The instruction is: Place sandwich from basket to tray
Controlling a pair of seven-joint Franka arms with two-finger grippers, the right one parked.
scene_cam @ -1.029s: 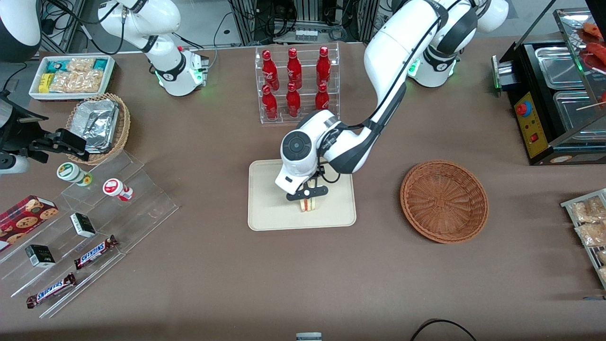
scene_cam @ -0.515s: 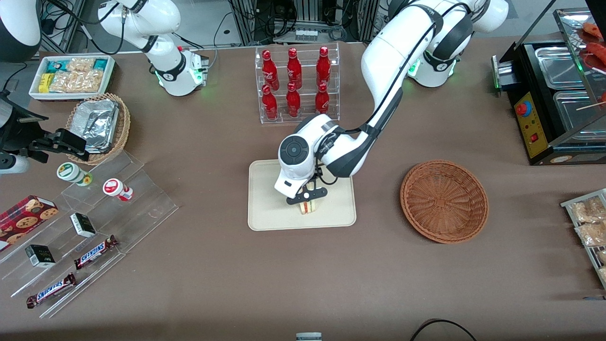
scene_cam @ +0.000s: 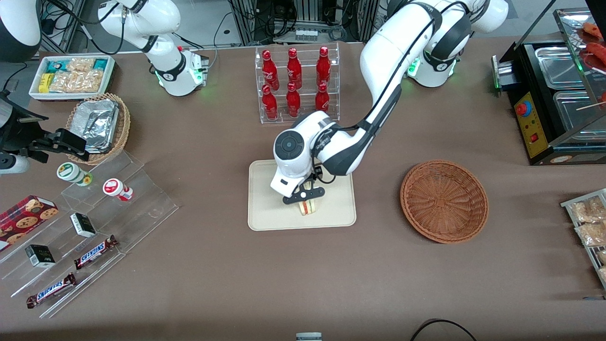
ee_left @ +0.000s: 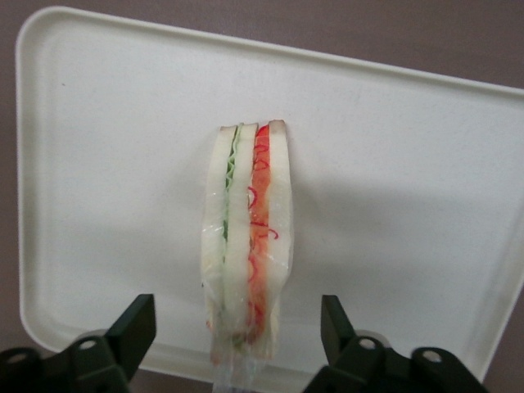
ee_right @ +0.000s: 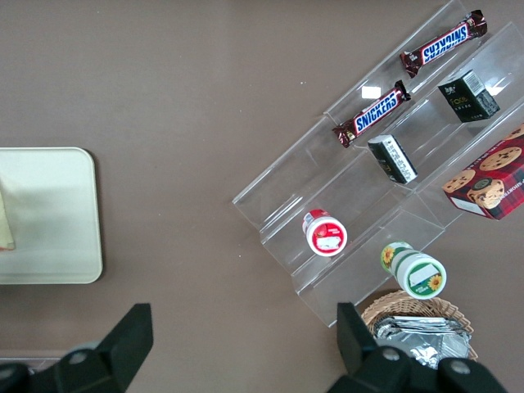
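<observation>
- Hovering above the tray (scene_cam: pixel 265 199), the left gripper (scene_cam: pixel 303 195) has its fingers (ee_left: pixel 135 327) spread wide, one to each flank of the sandwich (ee_left: pixel 246 246), with a clear gap on both sides and no contact.
- Compared with one second ago, the gripper has shifted slightly toward the parked arm's end of the table and risen a little; the sandwich (scene_cam: pixel 308 207) has stayed at the same spot on the tray.
- Sandwich: stands on edge on the tray, layered cut face toward the wrist camera, red filling in one seam and green in the other. It sits about the middle of the tray.
- Tray: holds the sandwich only. In the right wrist view, one rounded end of the tray (ee_right: pixel 49 214) shows with a sliver of the sandwich at the frame's border.
- Basket (scene_cam: pixel 444 201): reddish-brown wicker, nothing inside, on the table beside the tray toward the working arm's end, well apart from it.
- Clear rack of red bottles (scene_cam: pixel 296 83): farther from the front camera than the tray; the left arm's wrist housing (scene_cam: pixel 296 156) overlaps the tray's farther edge in the front view.
- Stepped acrylic display (scene_cam: pixel 90 227) with chocolate bars (scene_cam: pixel 93 251): toward the parked arm's end.
</observation>
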